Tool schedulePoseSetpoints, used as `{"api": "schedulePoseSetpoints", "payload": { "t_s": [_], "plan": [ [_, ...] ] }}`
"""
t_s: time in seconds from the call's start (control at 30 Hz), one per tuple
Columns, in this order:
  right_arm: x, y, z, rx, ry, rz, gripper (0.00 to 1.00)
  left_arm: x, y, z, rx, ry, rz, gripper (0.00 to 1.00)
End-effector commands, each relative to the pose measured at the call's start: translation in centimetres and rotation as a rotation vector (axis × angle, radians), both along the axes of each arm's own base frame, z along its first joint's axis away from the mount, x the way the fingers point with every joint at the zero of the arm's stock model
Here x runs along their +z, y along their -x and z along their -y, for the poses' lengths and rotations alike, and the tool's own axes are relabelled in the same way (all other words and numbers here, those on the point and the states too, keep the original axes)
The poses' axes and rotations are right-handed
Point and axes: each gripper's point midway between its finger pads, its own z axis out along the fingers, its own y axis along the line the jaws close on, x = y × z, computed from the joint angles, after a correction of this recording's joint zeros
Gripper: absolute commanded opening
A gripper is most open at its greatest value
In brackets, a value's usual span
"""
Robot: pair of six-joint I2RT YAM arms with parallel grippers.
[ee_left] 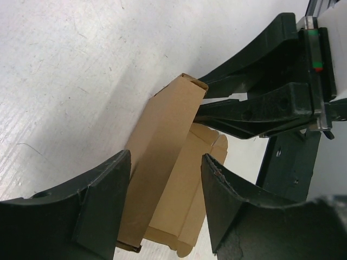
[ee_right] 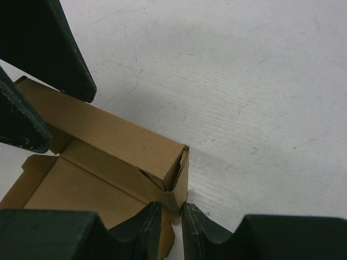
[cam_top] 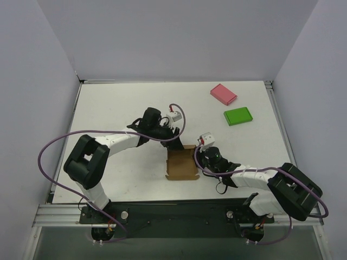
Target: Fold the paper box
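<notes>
The brown paper box (cam_top: 181, 165) lies partly folded on the white table, between the two arms. In the right wrist view its raised side wall (ee_right: 116, 135) ends in a corner, and my right gripper (ee_right: 172, 208) is slightly open at that corner's thin cardboard. My left gripper (ee_left: 166, 157) stands open at the box's far edge. Its fingers (ee_left: 103, 208) straddle the folded wall strip (ee_left: 162, 135), with the flat panel and its flaps (ee_left: 187, 195) below. The right gripper's black fingers (ee_left: 255, 108) meet the far end of that strip. From above, the left gripper (cam_top: 174, 140) is over the box's far edge and the right gripper (cam_top: 198, 156) is at its far right corner.
A pink flat box (cam_top: 223, 93) and a green flat box (cam_top: 238, 116) lie at the far right of the table (cam_top: 108, 114). Grey walls enclose three sides. Purple cables loop beside both arms.
</notes>
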Motion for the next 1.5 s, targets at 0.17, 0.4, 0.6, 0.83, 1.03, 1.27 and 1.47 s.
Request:
{"api": "schedulePoseSetpoints", "payload": {
  "t_s": [0.17,0.4,0.6,0.83,1.03,1.27,1.47],
  "plan": [
    [1.3,-1.8,-1.1,-0.012,-0.047,0.045,0.28,1.0,-0.2,0.8,-0.048,-0.027,0.111,0.62],
    [1.6,-2.5,-1.1,-0.014,-0.054,0.058,0.34,0.2,-0.3,0.5,-0.047,-0.078,0.139,0.59],
    [2.4,-2.6,-1.2,0.027,-0.093,0.056,0.36,0.1,-0.4,0.3,-0.041,-0.1,0.166,0.51],
    [3.9,-2.1,-1.8,0.116,-0.132,0.025,0.4,0.1,-0.2,0.3,-0.063,-0.101,0.179,0.45],
    [4.5,-1.7,-0.9,0.145,-0.125,-0.019,0.49,0.1,-0.3,-0.1,-0.075,-0.112,0.187,0.39],
    [4.9,-0.3,-1.0,0.202,-0.172,-0.084,0.49,0.4,0.1,-0.3,-0.127,-0.088,0.18,0.37],
    [5.3,1.1,-1.0,0.224,-0.204,-0.118,0.48,0.2,0.7,-0.3,-0.165,-0.084,0.163,0.37]
  ]
}}
